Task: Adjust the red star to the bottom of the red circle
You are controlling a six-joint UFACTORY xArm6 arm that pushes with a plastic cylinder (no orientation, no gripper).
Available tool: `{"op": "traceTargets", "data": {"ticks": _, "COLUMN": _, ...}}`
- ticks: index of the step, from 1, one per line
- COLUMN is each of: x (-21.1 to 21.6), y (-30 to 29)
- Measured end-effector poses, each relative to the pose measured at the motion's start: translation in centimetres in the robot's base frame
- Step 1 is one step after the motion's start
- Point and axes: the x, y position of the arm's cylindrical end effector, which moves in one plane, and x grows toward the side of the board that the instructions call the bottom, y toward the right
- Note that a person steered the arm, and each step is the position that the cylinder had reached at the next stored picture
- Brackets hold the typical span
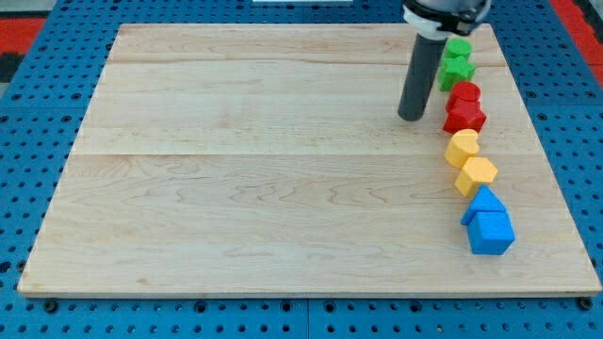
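Observation:
The red circle (464,93) sits near the view's right edge of the wooden board (236,188). The red star (464,117) lies directly below it, touching it. My tip (411,117) rests on the board just to the left of the red star, a short gap away, level with it. The dark rod rises from the tip toward the view's top.
Blocks form a column down the right side: two green blocks (457,49) (455,69) above the red circle, a yellow block (463,147) and a yellow hexagon (477,175) below the star, then two blue blocks (483,201) (491,232). Blue pegboard surrounds the board.

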Motion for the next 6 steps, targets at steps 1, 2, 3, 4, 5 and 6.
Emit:
{"op": "traceTargets", "data": {"ticks": 1, "x": -0.9, "y": 0.5}}
{"op": "traceTargets", "data": {"ticks": 2, "x": -0.9, "y": 1.2}}
{"op": "traceTargets", "data": {"ticks": 3, "x": -0.7, "y": 1.3}}
{"op": "traceTargets", "data": {"ticks": 4, "x": 0.6, "y": 1.5}}
{"op": "traceTargets", "data": {"ticks": 5, "x": 1.4, "y": 2.6}}
{"op": "traceTargets", "data": {"ticks": 6, "x": 1.7, "y": 4.1}}
